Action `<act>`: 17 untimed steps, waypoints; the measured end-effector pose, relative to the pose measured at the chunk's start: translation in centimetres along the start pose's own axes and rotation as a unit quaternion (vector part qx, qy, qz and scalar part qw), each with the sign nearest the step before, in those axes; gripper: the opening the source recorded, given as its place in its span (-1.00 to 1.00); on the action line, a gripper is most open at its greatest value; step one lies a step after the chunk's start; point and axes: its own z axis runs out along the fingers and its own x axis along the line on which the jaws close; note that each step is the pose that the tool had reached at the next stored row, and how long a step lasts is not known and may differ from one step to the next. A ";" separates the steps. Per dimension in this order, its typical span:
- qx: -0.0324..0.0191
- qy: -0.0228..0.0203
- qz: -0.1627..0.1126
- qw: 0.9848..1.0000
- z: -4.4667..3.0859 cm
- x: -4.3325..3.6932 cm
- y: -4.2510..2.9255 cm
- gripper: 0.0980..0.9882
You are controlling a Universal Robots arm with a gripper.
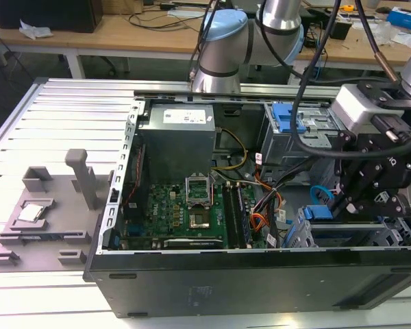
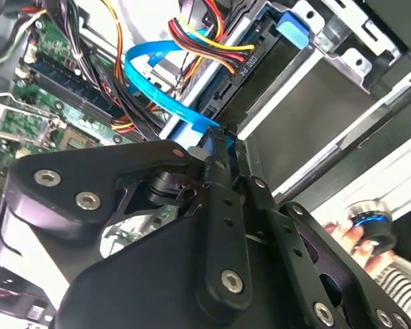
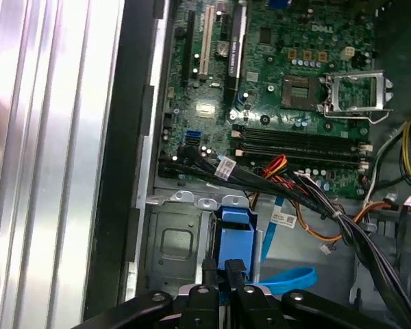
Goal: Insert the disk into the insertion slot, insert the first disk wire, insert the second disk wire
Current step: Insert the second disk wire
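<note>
The open black computer tower case lies on the ribbed metal table. At the exterior view's right, the black gripper is closed on the thin, flat, light-blue looping cable, at the grey sheet-metal drive cage.

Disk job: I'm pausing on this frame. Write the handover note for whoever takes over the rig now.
The gripper is shut, apparently pinching the end of the second disk wire, close against the disk's connector edge.
The disk sits in the insertion slot.
Done: disk inserted.
Left: the second disk wire is not visibly seated. Whether the first wire is plugged cannot be told.
</note>
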 end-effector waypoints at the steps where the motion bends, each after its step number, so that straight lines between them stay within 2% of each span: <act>1: 0.000 0.000 0.006 1.000 0.00 0.00 0.00 -0.85; 5: -0.001 -0.002 0.036 0.999 0.01 0.00 0.00 -0.85; 12: -0.002 -0.006 0.093 0.996 0.04 0.00 0.00 -0.85; 17: -0.002 -0.007 0.097 0.995 0.04 0.00 0.00 -0.85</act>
